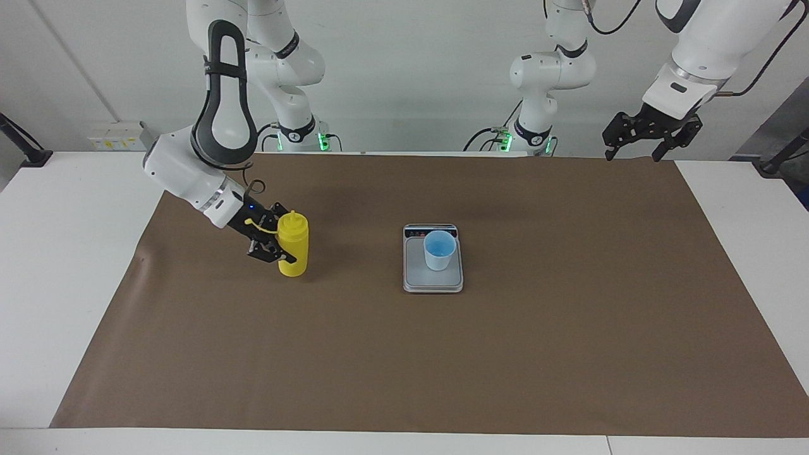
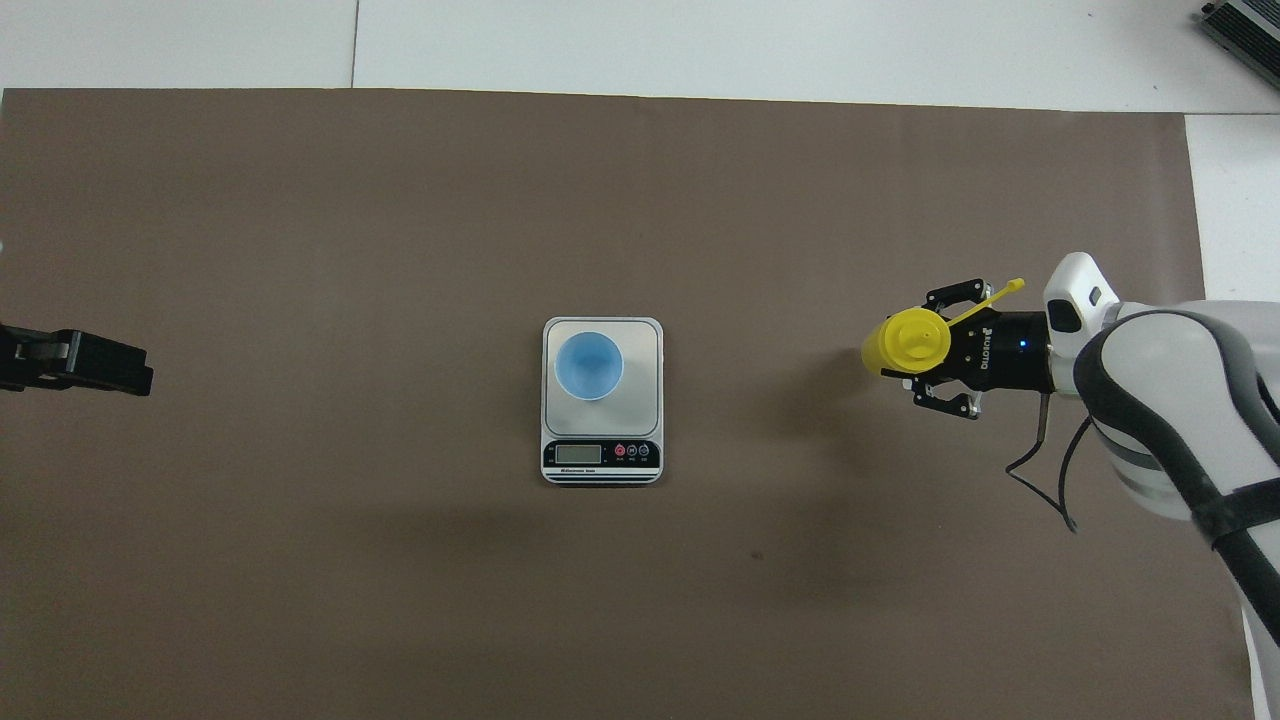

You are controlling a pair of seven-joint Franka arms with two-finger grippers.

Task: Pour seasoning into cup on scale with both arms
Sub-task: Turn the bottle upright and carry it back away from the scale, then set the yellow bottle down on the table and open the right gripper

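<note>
You saw a plain yellow bottle [image 1: 293,245], a light-blue cup [image 1: 439,250] with deeper blue inside, a silver-grey scale [image 1: 433,281] with a dark display strip, a brown mat [image 1: 442,354] on a white counter [image 1: 63,265], and white arms [image 1: 189,170] with black pincers.

Seasoning bottle [image 1: 294,251] – smooth yellow plastic, slight sheen. Cup [image 1: 439,250] – matt light-blue plastic. Scale [image 1: 433,278] beneath the cup – brushed silver-grey plate, glossy dark display strip. Mat [image 1: 505,354] under the scale – matt brown sheet, faintly creased. Arms [image 1: 189,170] – glossy white casing.
</note>
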